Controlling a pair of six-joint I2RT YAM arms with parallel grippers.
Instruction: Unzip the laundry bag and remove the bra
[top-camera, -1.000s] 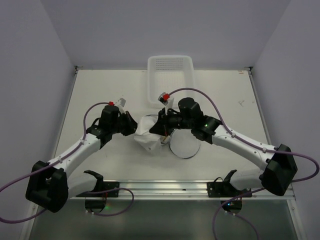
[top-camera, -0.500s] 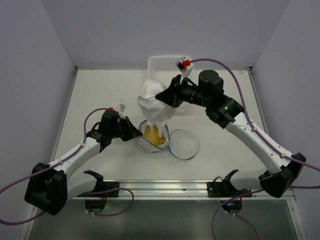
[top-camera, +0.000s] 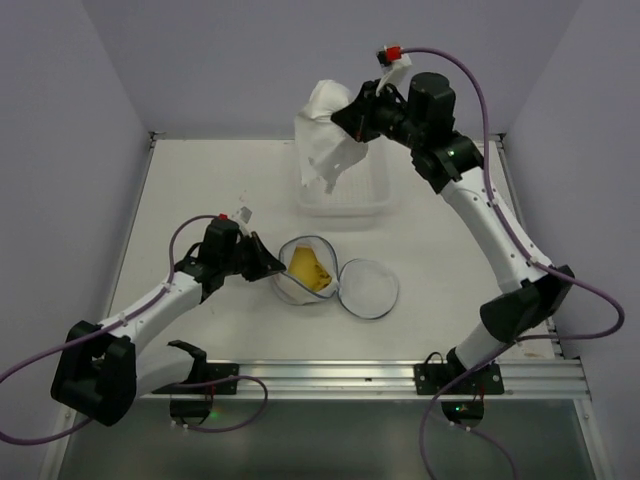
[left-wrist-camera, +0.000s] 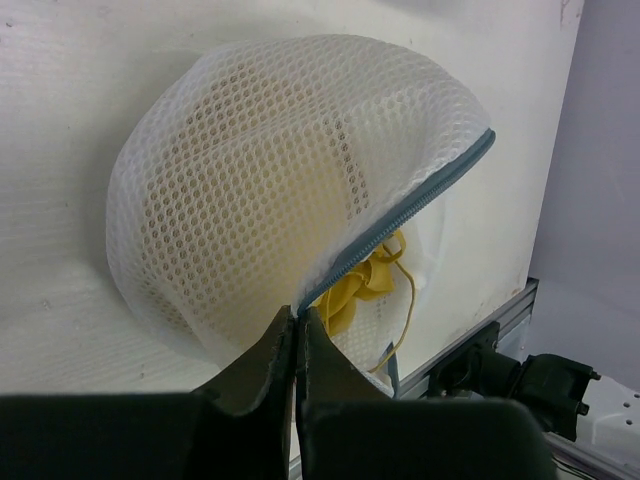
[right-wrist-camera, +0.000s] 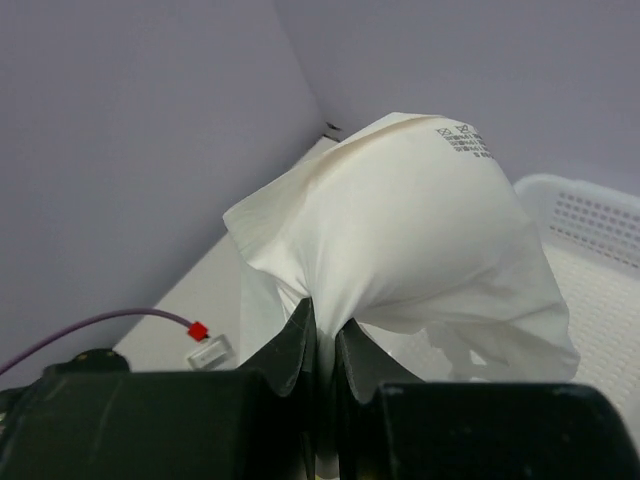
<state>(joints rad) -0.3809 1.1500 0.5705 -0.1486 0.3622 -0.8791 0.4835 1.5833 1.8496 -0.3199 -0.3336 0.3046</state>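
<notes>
Pins the small, round, white-mesh laundry bag (left-wrist-camera: 250, 180) by its dark zip rim with the left gripper (left-wrist-camera: 297, 320), fingers clenched on the edge. Keeps it mid-table, unzipped, with the flap thrown open to the right.

Holds up in the right gripper (right-wrist-camera: 322, 325) a soft white fabric garment with a printed care label (right-wrist-camera: 420, 230) — most likely the bra. Clamps only a small bunch of cloth, high over the rectangular white plastic basket (top-camera: 345, 208) at the far edge.

Could slip from so small a pinch. Could also catch on the basket's left wall and land on the cream table (top-camera: 200, 180) if let go off-centre.

Leaves a crumpled yellow item with thin cords (left-wrist-camera: 365, 285) inside the bag — cannot tell what. If that is the bra, not finished. Could drag or tip the light bag with any tug on the rim.
</notes>
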